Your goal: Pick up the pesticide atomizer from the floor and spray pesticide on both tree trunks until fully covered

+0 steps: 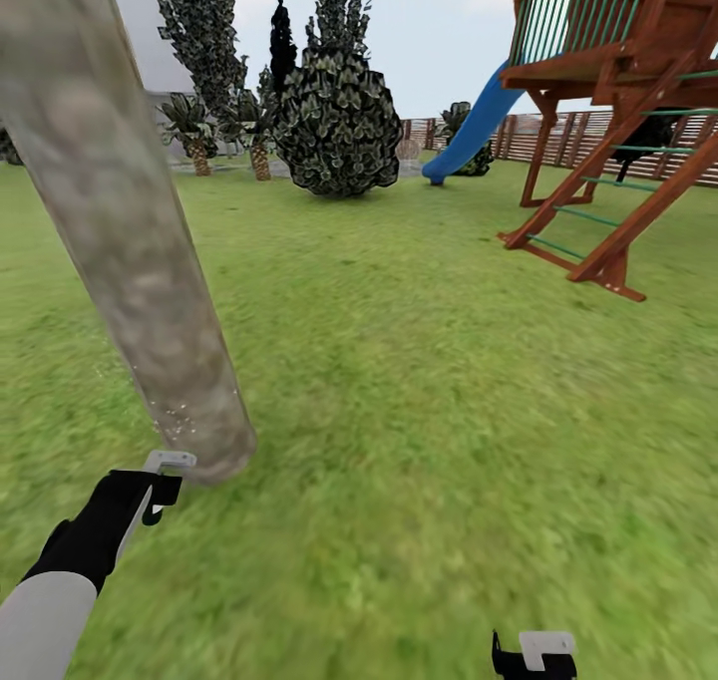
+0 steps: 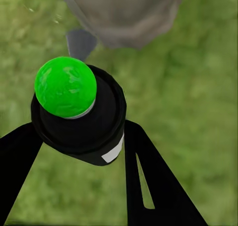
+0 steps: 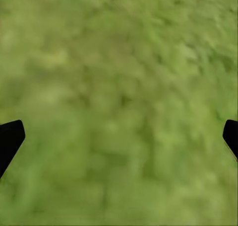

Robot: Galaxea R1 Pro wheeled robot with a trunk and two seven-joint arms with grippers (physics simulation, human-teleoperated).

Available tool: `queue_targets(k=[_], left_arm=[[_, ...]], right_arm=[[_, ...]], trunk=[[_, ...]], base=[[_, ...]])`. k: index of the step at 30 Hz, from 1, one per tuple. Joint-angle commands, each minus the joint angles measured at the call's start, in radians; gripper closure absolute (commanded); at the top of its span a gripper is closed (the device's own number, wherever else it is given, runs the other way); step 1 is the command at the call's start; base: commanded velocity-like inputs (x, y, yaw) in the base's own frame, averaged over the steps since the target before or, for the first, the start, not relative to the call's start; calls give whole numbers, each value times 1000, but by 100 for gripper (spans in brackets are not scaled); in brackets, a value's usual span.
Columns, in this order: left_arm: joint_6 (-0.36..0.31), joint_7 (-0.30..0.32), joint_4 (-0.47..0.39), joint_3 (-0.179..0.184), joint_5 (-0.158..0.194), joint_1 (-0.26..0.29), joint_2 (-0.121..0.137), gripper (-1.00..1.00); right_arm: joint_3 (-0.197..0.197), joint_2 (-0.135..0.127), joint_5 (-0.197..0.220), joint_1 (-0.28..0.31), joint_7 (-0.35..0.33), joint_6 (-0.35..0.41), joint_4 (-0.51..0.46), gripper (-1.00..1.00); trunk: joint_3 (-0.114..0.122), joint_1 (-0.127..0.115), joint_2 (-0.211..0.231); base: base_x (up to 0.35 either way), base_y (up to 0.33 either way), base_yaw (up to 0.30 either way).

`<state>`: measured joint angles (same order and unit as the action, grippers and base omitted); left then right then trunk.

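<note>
A thick, pale grey-brown mottled tree trunk (image 1: 130, 241) leans across the left of the head view, with fine white specks near its base. My left gripper (image 1: 160, 483) sits close beside that base, shut on the pesticide atomizer (image 2: 82, 121), a small black bottle with a white band and a bright green tip. In the left wrist view the atomizer points toward the tree trunk (image 2: 129, 12) just ahead over the grass. My right gripper (image 1: 536, 653) hangs low at the bottom edge, open with nothing between its fingers (image 3: 11, 136), above bare lawn.
A wooden play tower (image 1: 618, 112) with a blue slide (image 1: 474, 127) stands at the right back. A big dark leafy bush (image 1: 337, 127), small palm-like plants (image 1: 194, 132) and a brown slat fence (image 1: 558, 132) line the far side. Open lawn (image 1: 419, 381) spreads between.
</note>
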<state>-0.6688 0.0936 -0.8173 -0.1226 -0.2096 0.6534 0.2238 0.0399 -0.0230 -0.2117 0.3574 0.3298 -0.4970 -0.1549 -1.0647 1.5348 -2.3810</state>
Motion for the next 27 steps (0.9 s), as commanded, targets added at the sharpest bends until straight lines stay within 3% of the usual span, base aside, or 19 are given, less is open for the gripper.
queue_targets(k=[1,8,17,27], left_arm=[[0,0,0,0,-1,0,0,100],[1,0,0,3,0,0,-1,100],[2,0,0,1,-1,0,-1,100],[10,0,-11,-2,13,10,-8,100]], right_arm=[[0,0,0,0,0,0,0,-100],[0,0,0,0,0,0,0,-100],[0,0,0,0,0,0,0,-100],[0,0,0,0,0,0,0,-100]], trunk=[[0,0,0],[0,0,0],[0,0,0],[0,0,0]], base=[[235,-197,277],[219,-200,193],[12,-265,139],[0,-18,277]])
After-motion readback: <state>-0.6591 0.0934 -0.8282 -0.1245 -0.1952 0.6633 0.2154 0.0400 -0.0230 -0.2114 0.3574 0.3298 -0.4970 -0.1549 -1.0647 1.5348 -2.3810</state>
